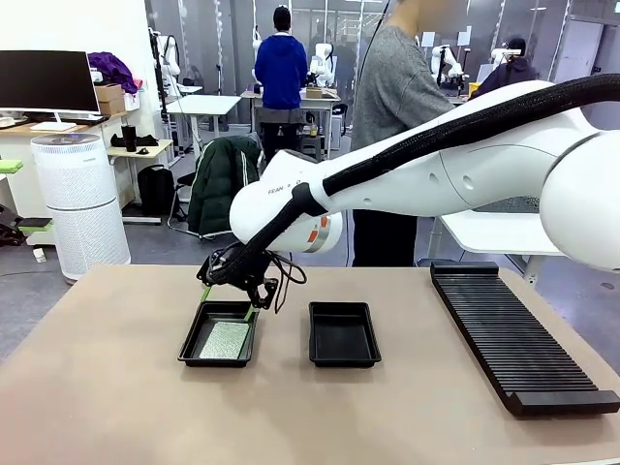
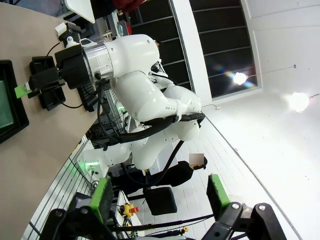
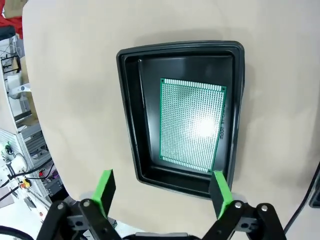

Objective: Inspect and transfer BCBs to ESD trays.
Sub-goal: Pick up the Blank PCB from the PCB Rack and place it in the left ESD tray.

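A pale green BCB (image 3: pixel 192 125) lies flat on the floor of the left ESD tray (image 3: pixel 128 115), free of any grip. In the front view that BCB (image 1: pixel 225 340) rests in the left tray (image 1: pixel 194 351), and the right ESD tray (image 1: pixel 344 356) beside it holds nothing. My right gripper (image 1: pixel 231 295) hovers just above the left tray's far end, open, with nothing between its green pads (image 3: pixel 106 186). The left gripper (image 2: pixel 160 197) is open and empty, held away from the table and looking back at the right arm's gripper (image 2: pixel 22 91).
A long black ribbed rack (image 1: pixel 518 339) lies along the table's right side. A person in a grey sweater (image 1: pixel 392 97) stands at the far edge. The right arm's cable (image 1: pixel 281 281) loops above the trays. Bare tabletop (image 1: pixel 116 407) spreads at front left.
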### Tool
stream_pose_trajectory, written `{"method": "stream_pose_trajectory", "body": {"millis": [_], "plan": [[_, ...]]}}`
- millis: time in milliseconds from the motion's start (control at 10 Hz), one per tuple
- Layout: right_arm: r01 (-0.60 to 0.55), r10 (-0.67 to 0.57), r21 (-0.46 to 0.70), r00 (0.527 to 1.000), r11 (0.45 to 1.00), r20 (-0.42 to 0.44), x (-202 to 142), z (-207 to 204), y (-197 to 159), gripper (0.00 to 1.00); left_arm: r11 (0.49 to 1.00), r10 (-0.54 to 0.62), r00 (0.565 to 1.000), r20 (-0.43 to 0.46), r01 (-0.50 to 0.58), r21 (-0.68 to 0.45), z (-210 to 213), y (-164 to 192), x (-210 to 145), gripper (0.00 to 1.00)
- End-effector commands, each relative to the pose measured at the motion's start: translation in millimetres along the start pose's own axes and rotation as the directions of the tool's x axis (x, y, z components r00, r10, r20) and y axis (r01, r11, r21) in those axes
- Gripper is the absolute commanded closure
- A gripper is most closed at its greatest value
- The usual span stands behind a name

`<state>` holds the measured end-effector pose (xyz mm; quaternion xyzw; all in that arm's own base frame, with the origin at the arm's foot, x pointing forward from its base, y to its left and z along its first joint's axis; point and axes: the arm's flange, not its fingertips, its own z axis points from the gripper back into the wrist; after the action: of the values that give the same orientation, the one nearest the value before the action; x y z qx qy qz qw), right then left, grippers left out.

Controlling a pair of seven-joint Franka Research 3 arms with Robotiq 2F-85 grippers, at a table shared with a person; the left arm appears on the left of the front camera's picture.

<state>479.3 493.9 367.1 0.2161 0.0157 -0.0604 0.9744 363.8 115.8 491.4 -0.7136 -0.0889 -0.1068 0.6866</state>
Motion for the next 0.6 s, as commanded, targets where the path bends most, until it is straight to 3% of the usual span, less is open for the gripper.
{"method": "stream_pose_trajectory", "body": {"millis": [0,200,300,500], "plan": [[0.024,-0.024,-0.058,1.0,0.998,0.011,0,5,15,0.0,1.0,0.01,1.0,0.008,-0.01,0.001,0,-1,-1,0.0],[0.048,-0.048,-0.093,0.999,0.995,0.003,0,9,19,0.0,1.0,0.01,1.0,0.008,-0.01,0.001,0,-1,-1,0.0],[0.013,-0.013,-0.029,1.0,0.999,-0.002,-1,7,9,0.0,1.0,0.01,1.0,0.008,-0.01,0.001,0,-1,-1,0.0],[0.013,-0.013,-0.029,1.0,0.999,-0.002,-1,7,9,0.0,1.0,0.01,1.0,0.008,-0.01,0.001,0,-1,-1,0.0]]}}
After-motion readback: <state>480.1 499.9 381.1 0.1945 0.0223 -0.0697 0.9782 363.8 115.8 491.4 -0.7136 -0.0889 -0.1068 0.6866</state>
